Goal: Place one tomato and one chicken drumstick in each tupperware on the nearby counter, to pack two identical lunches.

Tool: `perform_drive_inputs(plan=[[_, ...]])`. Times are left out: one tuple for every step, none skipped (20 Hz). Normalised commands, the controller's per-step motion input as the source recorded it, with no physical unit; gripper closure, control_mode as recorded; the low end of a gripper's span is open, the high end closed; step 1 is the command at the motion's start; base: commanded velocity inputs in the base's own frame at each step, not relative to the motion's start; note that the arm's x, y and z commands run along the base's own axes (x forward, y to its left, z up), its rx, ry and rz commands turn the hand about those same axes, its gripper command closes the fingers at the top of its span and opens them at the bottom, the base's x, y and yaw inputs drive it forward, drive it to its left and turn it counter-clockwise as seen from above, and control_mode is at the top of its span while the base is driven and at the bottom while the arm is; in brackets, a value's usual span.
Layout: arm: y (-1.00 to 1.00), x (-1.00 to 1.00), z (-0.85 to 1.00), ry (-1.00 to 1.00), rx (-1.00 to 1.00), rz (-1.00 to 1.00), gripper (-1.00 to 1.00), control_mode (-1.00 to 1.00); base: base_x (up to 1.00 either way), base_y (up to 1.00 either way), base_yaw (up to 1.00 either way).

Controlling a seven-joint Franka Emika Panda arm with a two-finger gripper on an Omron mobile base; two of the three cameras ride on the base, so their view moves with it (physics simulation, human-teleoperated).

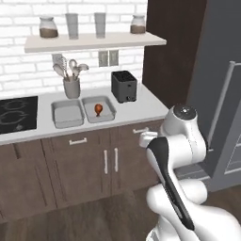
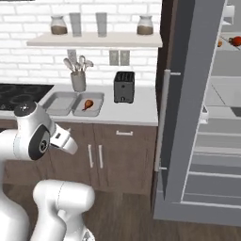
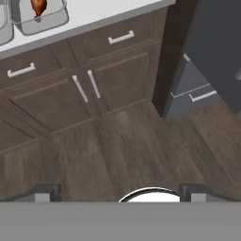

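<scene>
Two grey tupperware trays lie side by side on the counter. The left tray holds nothing. The right tray holds one chicken drumstick. A red tomato rests on an upper shelf inside the open fridge, with a small orange thing beside it. My gripper is open and holds nothing. It hangs over the wooden floor in front of the cabinets, well away from the trays, and its fingertips stand wide apart.
A black toaster stands right of the trays, with a grey utensil holder behind them and a black cooktop to the left. The open fridge door stands at the counter's right end. A wall shelf carries jars and glasses.
</scene>
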Motion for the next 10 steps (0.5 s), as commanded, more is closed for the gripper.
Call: perform_drive_inputs(plan=[[0.0, 0.0, 0.0, 0.0, 0.0, 0.0, -1.0, 1.0, 0.81, -0.96, 0.0], [0.0, 0.0, 0.0, 0.0, 0.0, 0.0, -1.0, 1.0, 1.0, -0.74, 0.0], [0.0, 0.0, 0.0, 0.0, 0.0, 0.0, -1.0, 1.0, 1.0, -0.54, 0.0], [0.0, 0.0, 0.0, 0.0, 0.0, 0.0, -1.0, 1.0, 0.79, -0.2, 0.06], [0.0, 0.0, 0.0, 0.0, 0.0, 0.0, -1.0, 1.0, -0.41, -0.12, 0.0], [0.0, 0.0, 0.0, 0.0, 0.0, 0.0, -1.0, 1.0, -0.84, -0.29, 0.0], [0.0, 0.0, 0.0, 0.0, 0.0, 0.0, -1.0, 1.0, -0.94, -0.39, 0.0], [0.0, 0.0, 0.0, 0.0, 0.0, 0.0, -1.0, 1.0, -0.94, -0.58, 0.0], [0.0, 0.0, 0.0, 0.0, 0.0, 0.0, -1.0, 1.0, -0.71, -0.76, 0.0], [0.0, 0.0, 0.0, 0.0, 0.0, 0.0, -1.0, 1.0, -0.61, -0.84, 0.0]])
